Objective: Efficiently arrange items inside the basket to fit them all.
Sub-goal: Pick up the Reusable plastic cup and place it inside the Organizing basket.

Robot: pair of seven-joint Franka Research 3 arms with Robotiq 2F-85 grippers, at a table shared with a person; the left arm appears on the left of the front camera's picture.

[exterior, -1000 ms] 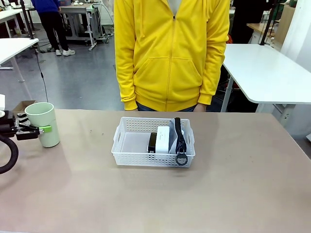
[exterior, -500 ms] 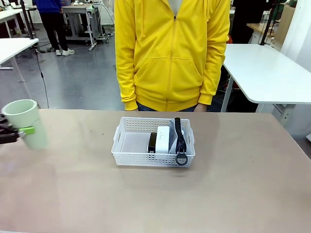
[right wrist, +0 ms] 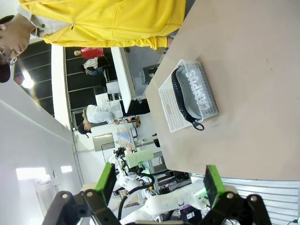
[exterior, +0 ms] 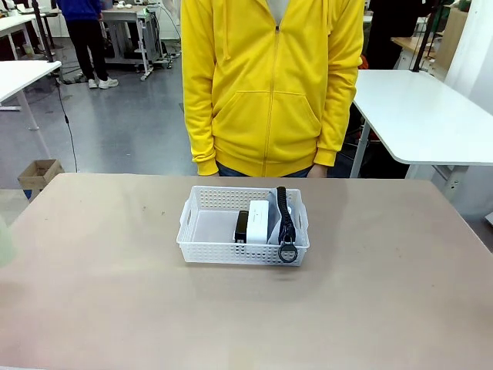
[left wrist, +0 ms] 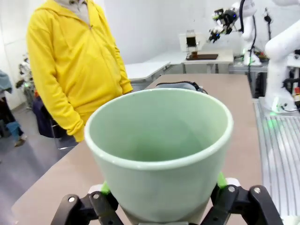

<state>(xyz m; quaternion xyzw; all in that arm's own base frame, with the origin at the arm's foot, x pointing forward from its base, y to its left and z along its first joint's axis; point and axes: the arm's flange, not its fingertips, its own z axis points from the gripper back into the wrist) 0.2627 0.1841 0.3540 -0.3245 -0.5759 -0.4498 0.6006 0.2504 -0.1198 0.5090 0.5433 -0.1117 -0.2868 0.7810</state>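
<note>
1. My left end effector (left wrist: 159, 206) has its green pads (left wrist: 105, 188) pressed against both sides of the pale green cup (left wrist: 159, 154), holding it upright with the mouth facing my wrist camera.
2. Beyond the cup's far rim I see the dark top of the pouch, then the counter (left wrist: 239, 122) running away from the end effector.
3. My right end effector (right wrist: 157, 187) stands wide open, nothing between its fingers.
4. Well ahead of it sits the white basket (right wrist: 168, 110) on the counter, the grey "CAMPUS" pouch (right wrist: 199, 91) on edge inside, its black ring (right wrist: 199, 126) hanging over the rim.
5. From the front, the white block (exterior: 258, 221) and black stapler (exterior: 242, 226) stand beside the pouch.
6. A person in a yellow hoodie (exterior: 269, 85) stands past the basket.
</note>
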